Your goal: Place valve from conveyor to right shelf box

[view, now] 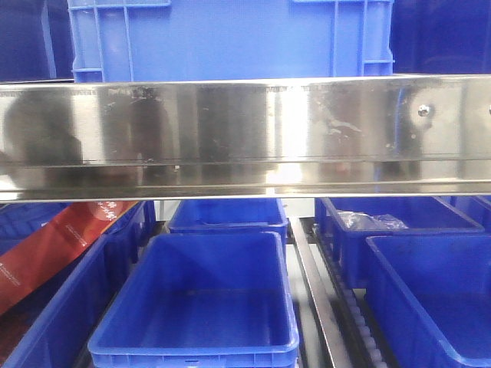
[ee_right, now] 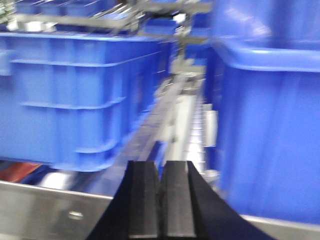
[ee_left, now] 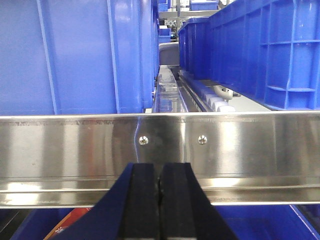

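Both grippers, left (ee_left: 160, 200) and right (ee_right: 160, 200), closed before blue shelf boxes (view: 196, 307)

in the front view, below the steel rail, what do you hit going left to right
red packet → empty blue bin → metal divider rail → white roller track → blue bin at the right edge

A polished steel rail (view: 245, 134) runs straight across the middle of the front view, with a large blue crate (view: 230, 38) standing above it at the top of the frame. Below the rail, an open blue bin (view: 196, 307) sits at lower centre, a red packet (view: 54, 249) lies at lower left, and a clear plastic bag (view: 372, 221) rests in a bin at right
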